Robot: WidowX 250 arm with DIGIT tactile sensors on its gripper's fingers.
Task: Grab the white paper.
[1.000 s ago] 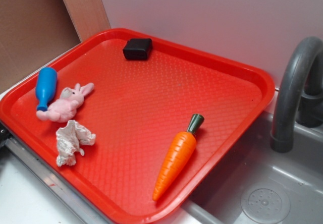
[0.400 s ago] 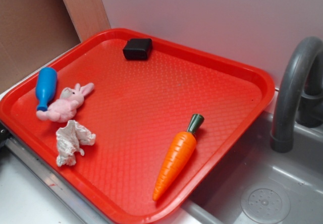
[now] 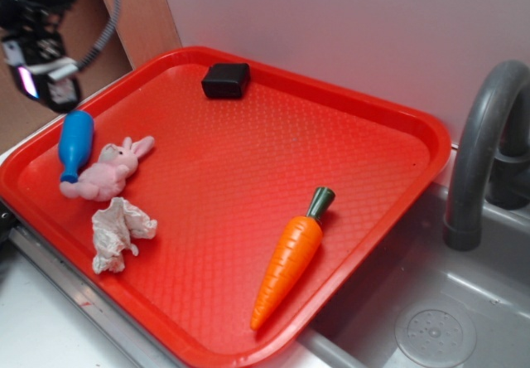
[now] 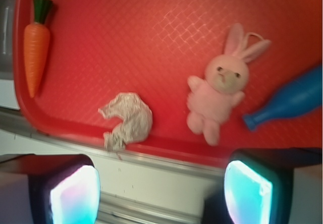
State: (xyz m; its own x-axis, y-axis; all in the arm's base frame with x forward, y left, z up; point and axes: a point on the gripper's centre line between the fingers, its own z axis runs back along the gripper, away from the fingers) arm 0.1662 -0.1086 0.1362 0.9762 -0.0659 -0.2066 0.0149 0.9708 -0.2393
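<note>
The white paper (image 3: pixel 118 231) is a crumpled wad lying on the red tray (image 3: pixel 248 161) near its front left edge, just below the pink bunny (image 3: pixel 109 171). In the wrist view the white paper (image 4: pixel 127 120) lies at the tray's near rim, left of centre. My gripper (image 3: pixel 41 70) has come in at the top left, high above the tray's left corner. In the wrist view the gripper (image 4: pixel 161 193) is open and empty, its fingers (image 4: pixel 75 196) wide apart over the counter edge, short of the paper.
A blue bottle (image 3: pixel 73 142) lies beside the bunny. An orange carrot (image 3: pixel 291 256) lies at the tray's right front. A black block (image 3: pixel 225 79) sits at the tray's back edge. A grey faucet (image 3: pixel 480 152) and sink (image 3: pixel 431 326) are at the right.
My gripper has entered the exterior view at the top left; it was out of view before. Objects on the tray have not moved.
</note>
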